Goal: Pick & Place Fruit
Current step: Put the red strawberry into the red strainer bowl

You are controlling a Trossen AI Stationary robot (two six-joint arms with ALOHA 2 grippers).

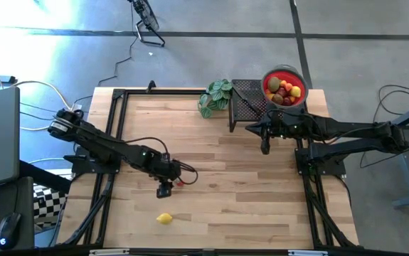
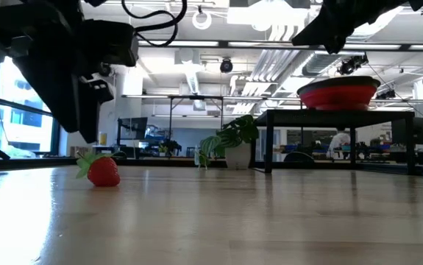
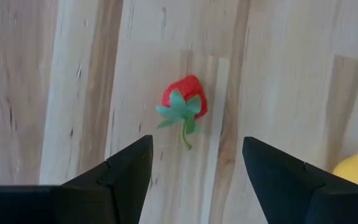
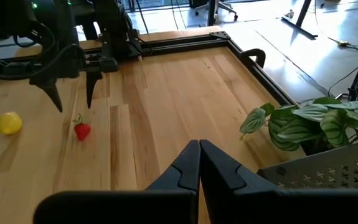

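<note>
While the left claw (image 3: 194, 174) hangs open just above the strawberry (image 3: 182, 102), that fruit lies untouched on the tabletop (image 1: 247, 199), with a lemon (image 1: 164, 219) near the strawberry. Well away from the strawberry, the right claw (image 4: 199, 163) waits closed.

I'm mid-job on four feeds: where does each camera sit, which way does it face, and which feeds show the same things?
High view: overhead, straight down on the wooden table; both arms show.
Low view: table height, looking level across; the left gripper hangs above the small red toy strawberry.
Left wrist view: looks down between its open fingers at the strawberry.
Right wrist view: looks across the table past the shut right gripper toward the left arm.
Shared: all four show the strawberry; three show the yellow toy lemon.
</note>
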